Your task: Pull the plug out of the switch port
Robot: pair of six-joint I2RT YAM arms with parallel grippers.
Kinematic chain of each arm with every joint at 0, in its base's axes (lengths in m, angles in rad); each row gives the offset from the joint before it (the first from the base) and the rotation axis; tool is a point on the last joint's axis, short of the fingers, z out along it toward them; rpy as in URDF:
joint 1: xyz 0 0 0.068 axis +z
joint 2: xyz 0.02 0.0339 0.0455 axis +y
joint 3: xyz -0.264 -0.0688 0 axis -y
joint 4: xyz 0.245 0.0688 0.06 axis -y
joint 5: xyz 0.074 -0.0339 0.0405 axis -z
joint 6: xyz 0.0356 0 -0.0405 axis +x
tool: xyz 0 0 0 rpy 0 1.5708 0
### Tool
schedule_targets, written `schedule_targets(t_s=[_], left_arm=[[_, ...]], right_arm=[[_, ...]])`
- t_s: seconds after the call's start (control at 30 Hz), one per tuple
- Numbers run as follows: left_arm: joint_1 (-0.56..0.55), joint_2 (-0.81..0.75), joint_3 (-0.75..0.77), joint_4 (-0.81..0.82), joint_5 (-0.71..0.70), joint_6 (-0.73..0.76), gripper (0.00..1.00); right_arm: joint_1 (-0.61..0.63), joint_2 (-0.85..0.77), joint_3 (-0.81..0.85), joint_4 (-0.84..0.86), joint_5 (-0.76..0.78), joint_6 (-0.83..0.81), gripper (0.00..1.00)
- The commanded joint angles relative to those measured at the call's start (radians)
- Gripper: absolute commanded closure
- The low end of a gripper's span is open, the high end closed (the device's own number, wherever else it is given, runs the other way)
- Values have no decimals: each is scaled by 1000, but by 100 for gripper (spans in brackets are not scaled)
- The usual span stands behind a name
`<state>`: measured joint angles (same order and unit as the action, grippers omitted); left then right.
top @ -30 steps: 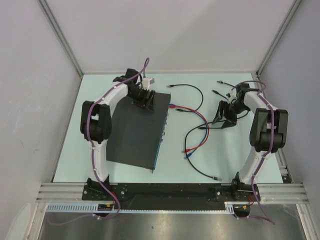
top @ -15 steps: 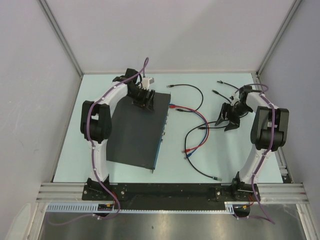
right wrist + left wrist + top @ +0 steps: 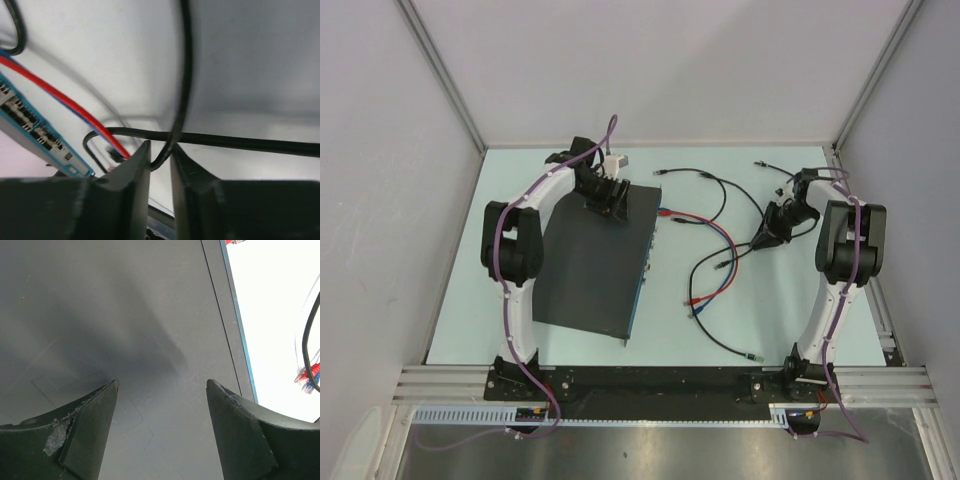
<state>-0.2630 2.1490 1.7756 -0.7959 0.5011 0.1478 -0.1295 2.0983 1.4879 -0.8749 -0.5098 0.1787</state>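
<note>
Black switch (image 3: 595, 265) lies left of centre on the bench (image 3: 770, 310), with the plug (image 3: 664, 212) at the far end of its right face. It looks small, rigid and probably latched, so take its body, not the limp red cable (image 3: 50, 84). Left gripper (image 3: 162, 385) is spread above the switch; right gripper (image 3: 160, 146) stands narrow around a black cable (image 3: 182, 75), pinch unclear
</note>
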Motion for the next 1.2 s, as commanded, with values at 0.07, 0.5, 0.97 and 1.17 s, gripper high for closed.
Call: schedule_targets(t_s=[0.07,0.5,0.97,1.17], left_arm=[[-12,114,-30,-17,-36,3,20],[-12,138,-18,-17,-30,-1,20],[-12,129,-12,-22,-36,2,20],[-12,127,-5,-29,-42,7,20]], right_arm=[[14,-55,-18,-13,-145,-34,93],[-124,-129,17,62,-630,4,100],[-225,-17,359,99,-403,-73,100],[-283,22,377,57,-323,-126,100]])
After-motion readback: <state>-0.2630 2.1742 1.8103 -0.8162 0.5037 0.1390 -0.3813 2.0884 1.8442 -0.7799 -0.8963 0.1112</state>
